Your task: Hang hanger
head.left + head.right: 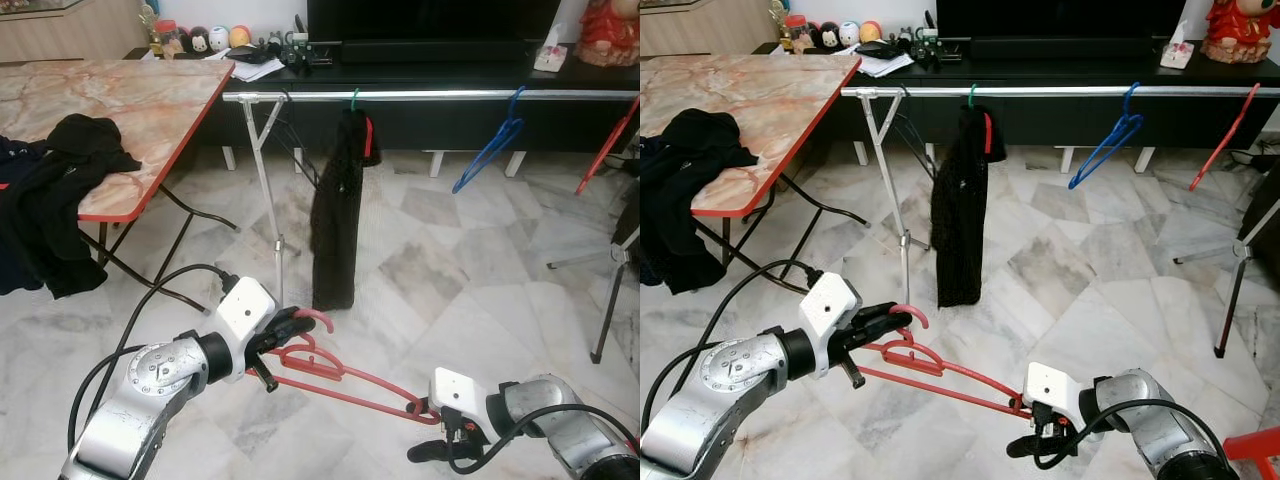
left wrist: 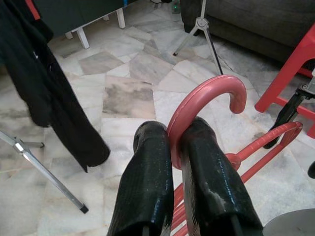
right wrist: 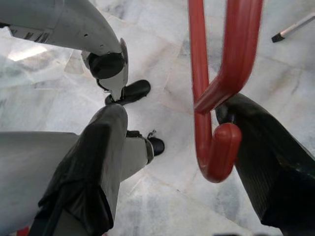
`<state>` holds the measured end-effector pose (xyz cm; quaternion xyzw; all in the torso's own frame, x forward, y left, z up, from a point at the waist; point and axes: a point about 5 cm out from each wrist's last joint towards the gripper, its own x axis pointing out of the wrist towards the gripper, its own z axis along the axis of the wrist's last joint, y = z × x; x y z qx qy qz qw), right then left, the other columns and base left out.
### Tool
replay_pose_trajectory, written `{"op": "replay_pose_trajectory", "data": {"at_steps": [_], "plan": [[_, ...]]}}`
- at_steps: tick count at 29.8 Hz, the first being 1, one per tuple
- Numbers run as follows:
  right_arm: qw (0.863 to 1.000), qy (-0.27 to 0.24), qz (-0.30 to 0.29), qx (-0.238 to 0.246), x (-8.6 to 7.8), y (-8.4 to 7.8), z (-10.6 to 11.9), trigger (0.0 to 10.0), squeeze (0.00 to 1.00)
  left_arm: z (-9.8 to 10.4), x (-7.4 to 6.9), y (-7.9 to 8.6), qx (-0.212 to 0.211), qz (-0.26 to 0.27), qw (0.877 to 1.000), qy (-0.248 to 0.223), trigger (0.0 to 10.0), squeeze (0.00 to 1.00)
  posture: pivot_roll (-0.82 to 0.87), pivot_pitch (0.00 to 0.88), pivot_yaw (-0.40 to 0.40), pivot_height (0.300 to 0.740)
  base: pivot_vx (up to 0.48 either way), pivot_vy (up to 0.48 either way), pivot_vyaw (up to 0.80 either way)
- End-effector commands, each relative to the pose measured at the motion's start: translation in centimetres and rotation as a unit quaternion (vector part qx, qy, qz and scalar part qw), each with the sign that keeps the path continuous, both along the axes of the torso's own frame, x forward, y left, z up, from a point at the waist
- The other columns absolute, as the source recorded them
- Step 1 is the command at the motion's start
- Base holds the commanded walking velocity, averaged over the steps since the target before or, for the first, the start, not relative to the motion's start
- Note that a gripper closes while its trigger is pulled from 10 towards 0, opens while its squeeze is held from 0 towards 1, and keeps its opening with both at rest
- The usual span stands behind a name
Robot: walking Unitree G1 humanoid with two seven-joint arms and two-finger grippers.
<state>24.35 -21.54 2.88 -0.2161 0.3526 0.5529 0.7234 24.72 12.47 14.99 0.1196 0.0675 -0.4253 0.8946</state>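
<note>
A red plastic hanger (image 1: 340,375) hangs low over the marble floor between my two arms. My left gripper (image 1: 293,325) is shut on the neck of its pink-red hook (image 2: 206,98), which curls past the fingertips (image 2: 147,187) in the left wrist view. My right gripper (image 1: 435,432) is at the hanger's far shoulder end (image 3: 216,147), open. The curved end rests against one finger (image 3: 266,147) and the other finger (image 3: 93,162) stands well apart. Ahead, a silver clothes rail (image 1: 450,96) runs across in front of the TV console.
On the rail hang a black garment (image 1: 335,220), a blue hanger (image 1: 490,145) and a red hanger (image 1: 608,145). A marble-topped folding table (image 1: 150,100) with black clothes (image 1: 60,190) stands at the left. Rail stand legs (image 1: 268,220) and a tripod leg (image 1: 610,300) rise from the floor.
</note>
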Motion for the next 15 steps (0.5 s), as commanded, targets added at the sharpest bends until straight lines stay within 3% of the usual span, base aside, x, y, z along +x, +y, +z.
{"op": "replay_pose_trajectory", "data": {"at_steps": [1, 15], "plan": [[1.000, -0.012, -0.007, 0.010, 0.44, 0.17, 0.22, 0.0, 0.00, 0.63, 0.04, -0.07, -0.003, -0.004, 1.000, -0.007, 0.0, 0.00, -0.09, 0.050, 0.029, 0.740, 0.000, 0.000, 0.00], [1.000, -0.022, -0.014, 0.015, 0.75, 0.26, 0.28, 0.0, 0.00, 0.66, 0.07, -0.08, -0.003, -0.005, 1.000, -0.007, 0.0, 0.00, -0.09, 0.049, 0.030, 0.740, 0.000, 0.000, 0.00]]}}
